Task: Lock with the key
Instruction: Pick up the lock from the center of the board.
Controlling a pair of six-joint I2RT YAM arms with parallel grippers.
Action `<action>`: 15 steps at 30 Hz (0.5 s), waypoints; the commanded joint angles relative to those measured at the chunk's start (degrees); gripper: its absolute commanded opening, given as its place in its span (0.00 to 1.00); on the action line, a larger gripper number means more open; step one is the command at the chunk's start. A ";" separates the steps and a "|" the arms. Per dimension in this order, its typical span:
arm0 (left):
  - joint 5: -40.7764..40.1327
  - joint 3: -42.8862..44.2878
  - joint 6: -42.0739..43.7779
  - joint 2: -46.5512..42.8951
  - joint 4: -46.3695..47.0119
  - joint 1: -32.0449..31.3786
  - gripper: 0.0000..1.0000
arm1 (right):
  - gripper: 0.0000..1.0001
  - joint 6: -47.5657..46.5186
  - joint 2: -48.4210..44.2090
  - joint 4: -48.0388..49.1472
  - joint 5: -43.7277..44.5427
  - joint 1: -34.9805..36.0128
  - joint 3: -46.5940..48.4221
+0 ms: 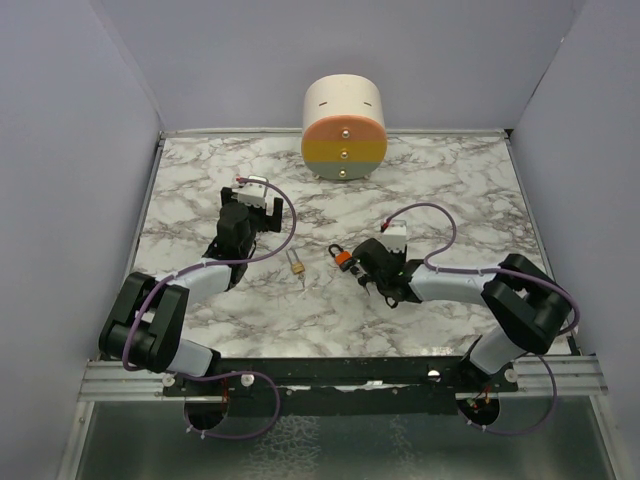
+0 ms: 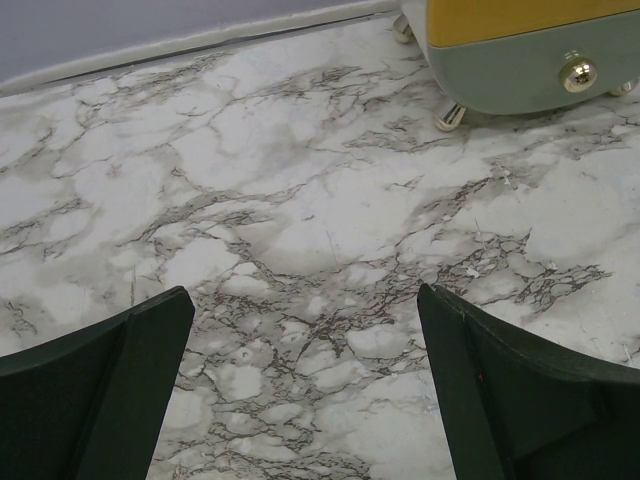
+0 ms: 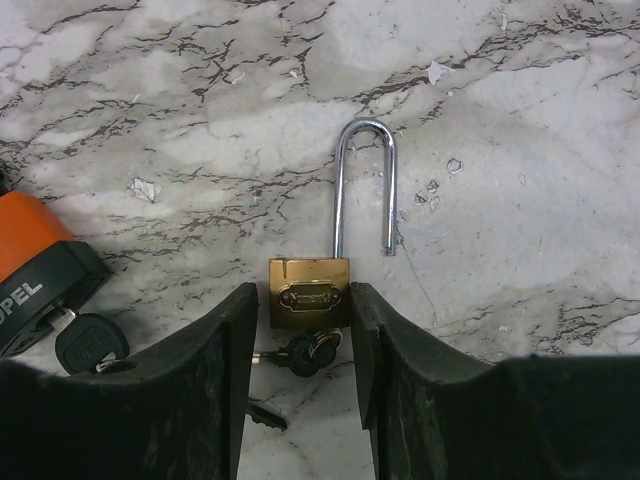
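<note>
A small brass padlock (image 3: 309, 292) lies flat on the marble with its long shackle (image 3: 364, 180) raised open. The key (image 3: 310, 352), a tiny black-headed bunch, rests against the bottom of its body. In the right wrist view this padlock shows in the gap between my right gripper's (image 3: 304, 300) fingers, which stand partly open with nothing in their grip. From above, this brass padlock (image 1: 297, 263) and the key (image 1: 303, 280) lie beneath my right gripper (image 1: 360, 275). My left gripper (image 1: 250, 205) hangs wide open over bare marble (image 2: 305, 340).
An orange-and-black padlock (image 1: 343, 258) with its own black key (image 3: 90, 343) lies right beside the right gripper. A round cream drum with coloured drawer fronts (image 1: 344, 125) stands at the back centre. Grey walls enclose the table on three sides.
</note>
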 commanded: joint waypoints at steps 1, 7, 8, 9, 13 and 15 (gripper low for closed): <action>0.04 0.38 0.60 0.21 1.10 -0.23 0.99 | 0.45 2.95 2.27 -5.15 2.47 0.32 0.62; 0.02 0.40 0.54 0.34 1.08 -0.21 0.99 | 0.46 2.93 1.46 -3.66 1.18 -0.31 -0.50; 0.07 0.40 0.59 0.26 1.10 -0.17 0.99 | 0.46 2.88 1.33 -3.37 0.85 -0.53 -0.81; 0.05 0.40 0.59 0.24 1.05 -0.18 0.99 | 0.46 2.89 1.11 -2.95 0.43 -0.79 -1.07; 0.06 0.40 0.58 0.26 1.07 -0.20 0.99 | 0.42 2.89 -0.10 -1.62 -1.23 -1.85 -2.44; 0.01 0.40 0.54 0.36 1.02 -0.23 0.99 | 0.38 2.84 -0.67 -1.44 -1.61 -2.19 -2.84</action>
